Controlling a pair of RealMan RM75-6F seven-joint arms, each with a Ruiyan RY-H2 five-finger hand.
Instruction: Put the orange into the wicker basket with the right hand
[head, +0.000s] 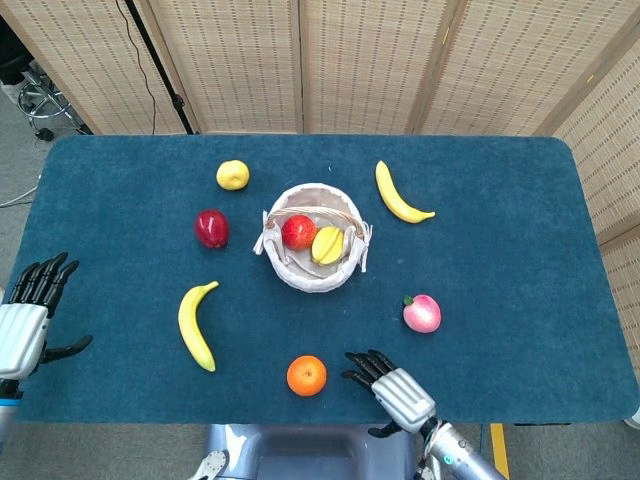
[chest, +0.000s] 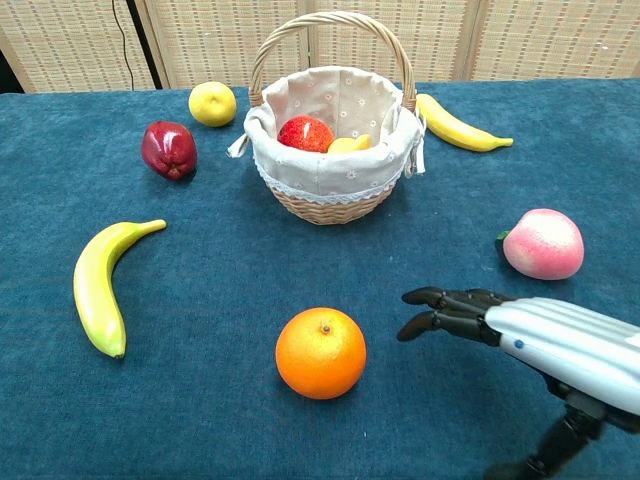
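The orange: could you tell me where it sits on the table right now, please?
In the head view the orange lies near the table's front edge, below the wicker basket, with the right hand just to its right, not touching.

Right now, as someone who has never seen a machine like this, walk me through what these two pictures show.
A two-armed robot sits at a blue table. One picture looks down from its head, the other forward from its chest. Its right hand, fingers spread and holding nothing, reaches toward the orange without touching it. Its left hand waits open at the table's edge. The wicker basket holds two fruits already. Around it lie two bananas, a peach, a dark red apple and a lemon.
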